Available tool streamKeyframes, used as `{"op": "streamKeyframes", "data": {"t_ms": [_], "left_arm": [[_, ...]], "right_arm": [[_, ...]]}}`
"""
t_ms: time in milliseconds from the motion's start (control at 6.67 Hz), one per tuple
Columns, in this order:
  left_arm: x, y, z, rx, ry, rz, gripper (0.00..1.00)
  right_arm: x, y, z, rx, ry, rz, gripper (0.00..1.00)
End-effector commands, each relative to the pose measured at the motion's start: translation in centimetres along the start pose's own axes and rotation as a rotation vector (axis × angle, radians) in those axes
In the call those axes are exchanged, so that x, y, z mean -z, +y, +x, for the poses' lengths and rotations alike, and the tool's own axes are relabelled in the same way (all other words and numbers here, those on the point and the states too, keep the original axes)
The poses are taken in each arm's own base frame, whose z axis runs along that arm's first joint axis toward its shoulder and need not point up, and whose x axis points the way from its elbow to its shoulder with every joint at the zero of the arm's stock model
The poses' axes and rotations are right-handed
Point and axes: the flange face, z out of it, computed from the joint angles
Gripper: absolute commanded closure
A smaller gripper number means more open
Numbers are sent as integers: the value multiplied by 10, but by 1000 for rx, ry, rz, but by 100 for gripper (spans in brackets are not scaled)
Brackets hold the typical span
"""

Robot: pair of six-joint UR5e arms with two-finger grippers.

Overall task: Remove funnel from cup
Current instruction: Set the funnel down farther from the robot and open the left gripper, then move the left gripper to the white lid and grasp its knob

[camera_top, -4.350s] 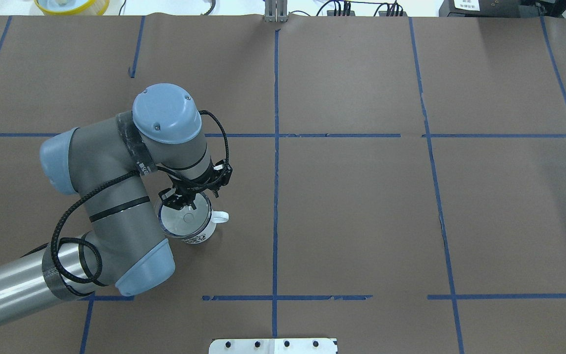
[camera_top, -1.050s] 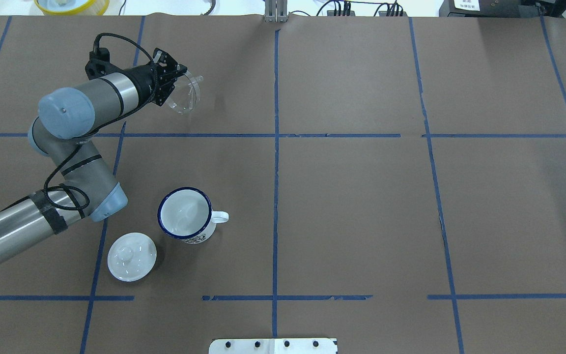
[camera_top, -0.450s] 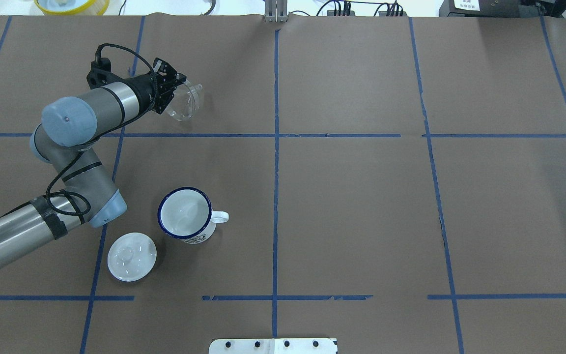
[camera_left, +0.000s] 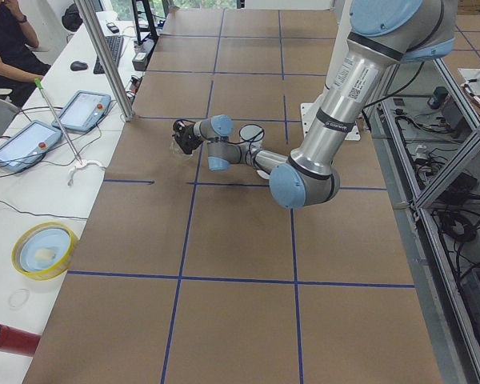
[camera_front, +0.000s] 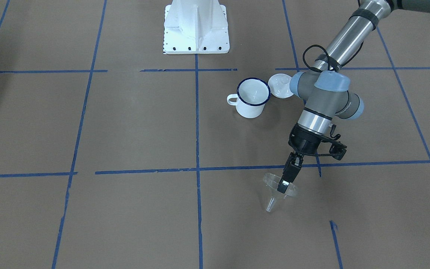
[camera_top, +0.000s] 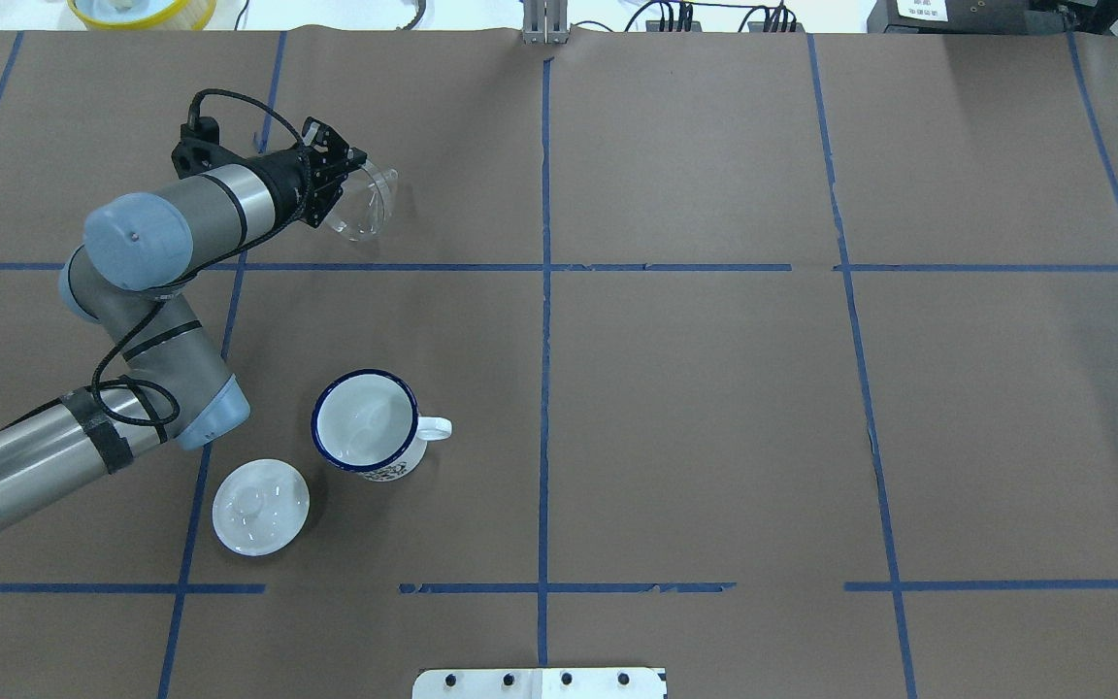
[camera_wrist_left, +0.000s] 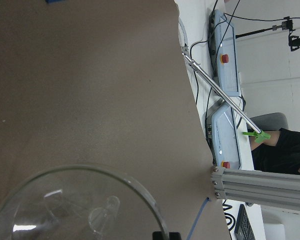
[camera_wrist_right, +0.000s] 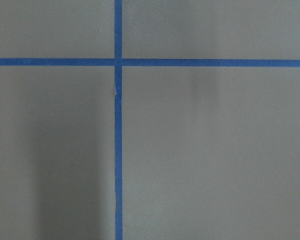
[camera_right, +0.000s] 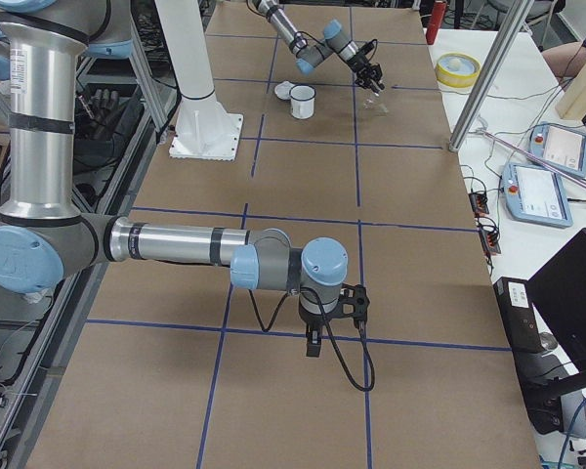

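The clear funnel (camera_top: 366, 200) is tilted at my left gripper (camera_top: 334, 190), which is starting to open at its rim over the far left of the table. In the front view the funnel (camera_front: 277, 188) has its spout down, close to the brown paper, with the left gripper (camera_front: 284, 184) on the rim. It fills the bottom of the left wrist view (camera_wrist_left: 80, 205). The white mug with a blue rim (camera_top: 366, 425) stands upright and empty, well apart from the funnel, and shows in the front view (camera_front: 253, 98). My right gripper (camera_right: 313, 342) shows only in the right side view; it is wide open.
A white knobbed lid (camera_top: 260, 507) lies beside the mug, toward the robot's side. A yellow bowl (camera_top: 142, 10) sits beyond the far edge. The white robot base (camera_front: 196, 26) stands at the near middle. Operator tablets (camera_wrist_left: 225, 45) lie past the table's far edge.
The left gripper lifted the funnel out of the mug and carried it to the far left. In the last half second it has barely moved.
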Motion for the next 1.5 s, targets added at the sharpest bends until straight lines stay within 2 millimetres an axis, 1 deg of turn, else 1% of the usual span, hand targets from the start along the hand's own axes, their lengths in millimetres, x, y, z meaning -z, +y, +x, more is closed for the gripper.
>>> {"op": "streamKeyframes", "data": {"t_ms": [0,150,300,450,600,750,900,1050,1200,1350], "left_arm": [[2,-1,-5,-38,-37,-30,0],[25,-5,-14,-74,-91,-64,0],[44,-9,-27,-167,-184,-99,0],[54,-9,-40,-280,-341,-147,0],[72,-11,-37,-359,-421,-141,0],[121,-15,-48,-409,-537,-188,0],[175,-19,-50,-443,-608,-195,0],[210,-34,-70,-438,-668,-176,0],[229,-9,-84,-445,-716,-216,0],[243,14,-78,-426,-783,-228,0]], "right_arm": [[1,-1,-1,1,0,1,0],[0,0,0,0,0,0,0],[0,0,0,0,0,0,0],[0,0,0,0,0,0,0],[0,0,0,0,0,0,0],[0,0,0,0,0,0,0],[0,0,0,0,0,0,0],[1,-1,-1,1,0,1,0],[0,0,0,0,0,0,0],[0,0,0,-1,0,-1,0]]}}
